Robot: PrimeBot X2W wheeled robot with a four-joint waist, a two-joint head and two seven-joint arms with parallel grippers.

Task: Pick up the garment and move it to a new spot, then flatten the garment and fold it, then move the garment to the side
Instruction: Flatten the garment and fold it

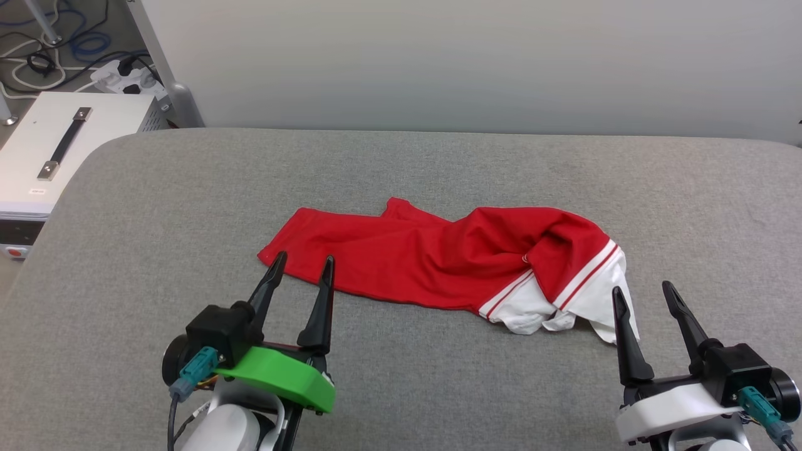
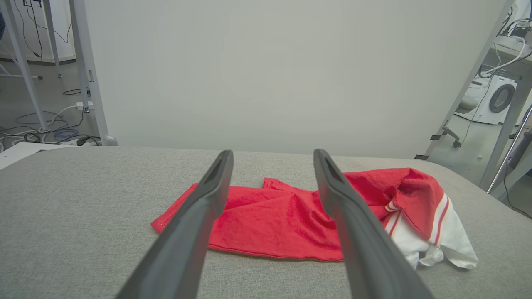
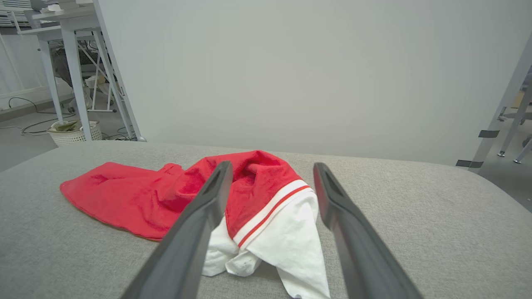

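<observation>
Left tool point(image 1: 304, 258) and right tool point(image 1: 642, 288) both stand released and empty, one at each end of the bunched shirt point(image 1: 438, 263) lying in the middle of the desk point(image 1: 188, 207), likely placed to lift it by both ends.

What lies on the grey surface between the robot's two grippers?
The garment, seen in the head view: its red body and white sleeves span the stretch from the left gripper to the right gripper.
</observation>
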